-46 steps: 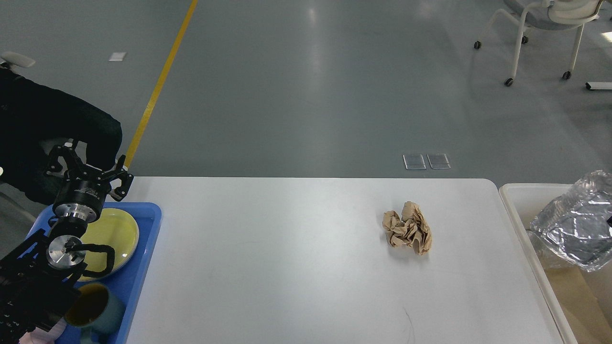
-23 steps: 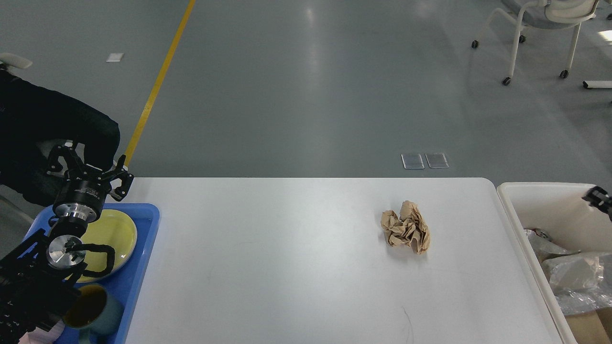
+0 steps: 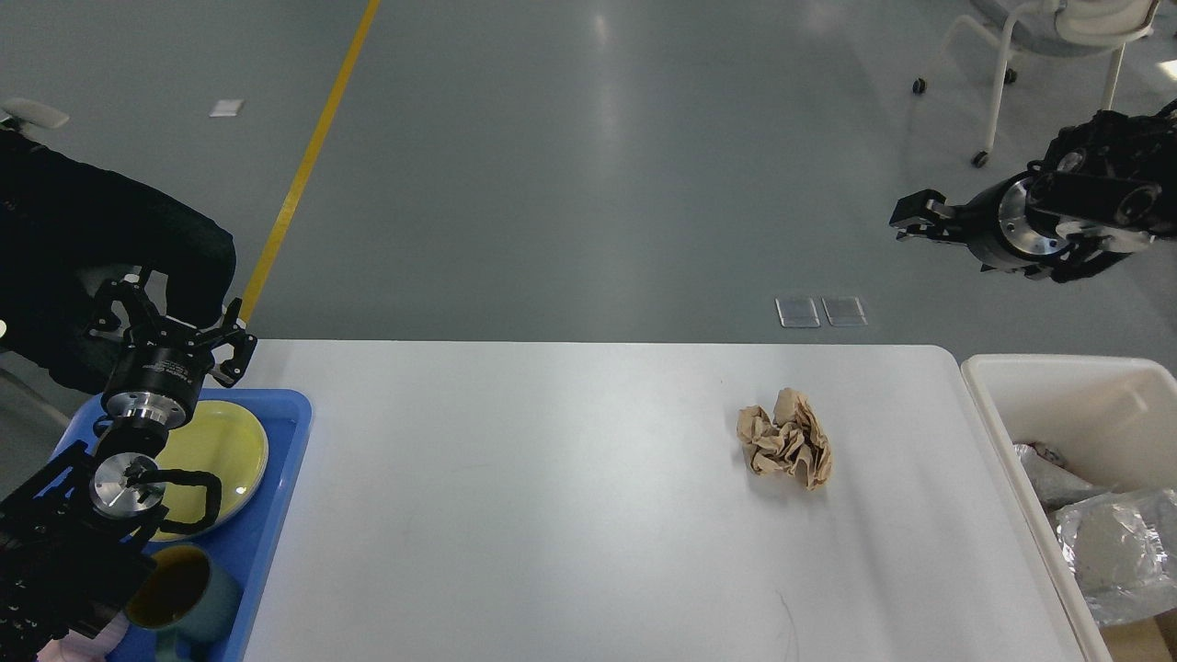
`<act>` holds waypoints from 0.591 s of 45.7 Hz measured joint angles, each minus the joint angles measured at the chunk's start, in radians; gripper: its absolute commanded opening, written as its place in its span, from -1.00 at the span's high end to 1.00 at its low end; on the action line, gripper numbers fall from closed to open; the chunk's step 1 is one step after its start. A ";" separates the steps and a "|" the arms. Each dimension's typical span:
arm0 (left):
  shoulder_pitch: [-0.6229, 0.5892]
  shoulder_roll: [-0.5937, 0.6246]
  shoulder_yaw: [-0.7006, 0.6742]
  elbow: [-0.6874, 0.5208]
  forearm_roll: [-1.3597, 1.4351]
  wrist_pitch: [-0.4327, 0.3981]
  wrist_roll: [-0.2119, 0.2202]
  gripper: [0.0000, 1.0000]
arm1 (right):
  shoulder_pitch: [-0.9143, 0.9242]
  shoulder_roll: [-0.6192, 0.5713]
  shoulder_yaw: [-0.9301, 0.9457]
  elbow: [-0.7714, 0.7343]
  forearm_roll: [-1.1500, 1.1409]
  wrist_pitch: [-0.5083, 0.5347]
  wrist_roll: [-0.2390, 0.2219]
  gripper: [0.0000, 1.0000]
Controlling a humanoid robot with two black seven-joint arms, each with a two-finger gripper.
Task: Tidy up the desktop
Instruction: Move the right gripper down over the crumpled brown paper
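Desktop filling the lower middle, bare but for one crumpled brown paper ball toward 3 o'clock. Best taken from above, pinched across its bulk, lifted clear, then carried over the cream bin at far right, already holding plastic wrap. Right gripper raised at 2 o'clock, empty; finger spread impossible to tell. Left gripper spread wide, empty, above blue tray with yellow plate and mug at 9 o'clock. Path unobstructed.

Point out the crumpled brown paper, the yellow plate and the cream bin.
crumpled brown paper (image 3: 784,440), head view, middle of the wad.
yellow plate (image 3: 221,446), head view, bare upper face.
cream bin (image 3: 1002,432), head view, left rim.
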 measured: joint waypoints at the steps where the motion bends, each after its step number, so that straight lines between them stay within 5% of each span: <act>1: 0.000 0.000 0.000 0.000 0.000 0.000 0.000 -0.93 | 0.019 0.009 -0.002 0.006 0.002 0.032 0.000 -1.00; 16: 0.000 0.000 0.000 0.000 0.000 0.000 0.000 -0.93 | 0.349 0.059 -0.006 0.165 0.009 0.466 0.001 -1.00; 27: 0.000 0.000 0.000 0.000 0.000 0.000 0.000 -0.93 | 0.481 0.061 -0.001 0.301 0.009 0.524 0.001 -1.00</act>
